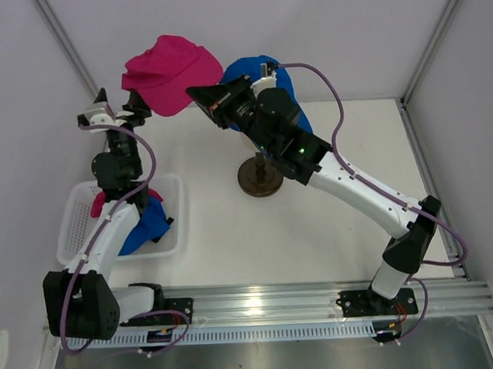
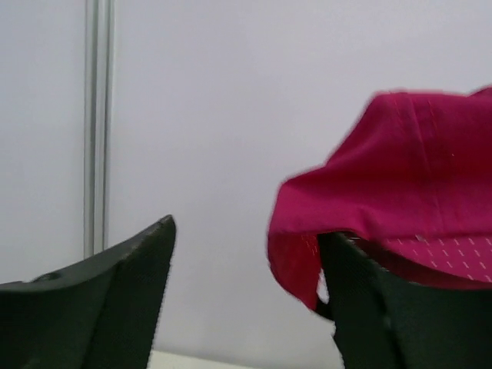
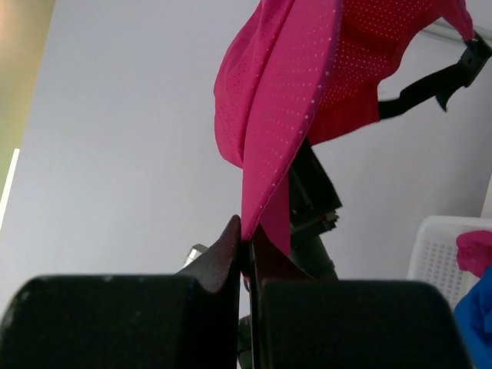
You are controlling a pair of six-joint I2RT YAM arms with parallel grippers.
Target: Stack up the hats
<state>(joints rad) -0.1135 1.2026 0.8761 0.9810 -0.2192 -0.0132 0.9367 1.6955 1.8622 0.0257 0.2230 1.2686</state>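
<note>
Bright, even light — soft shadows, glare on the rail (image 1: 262,301), pink hat (image 2: 400,177) slightly blurred.

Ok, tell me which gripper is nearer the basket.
Left. The left gripper hangs just past the far edge of the basket; the right gripper, pinching the pink cap, is farther right.

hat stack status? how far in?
Done: one blue cap sits up above the dark stand. In hand: magenta cap raised beside it, pinched in the shut right tool and draped over one finger of the open left tool. Left: place it on the blue, then the second magenta cap and second blue cap in the white basket.
</note>
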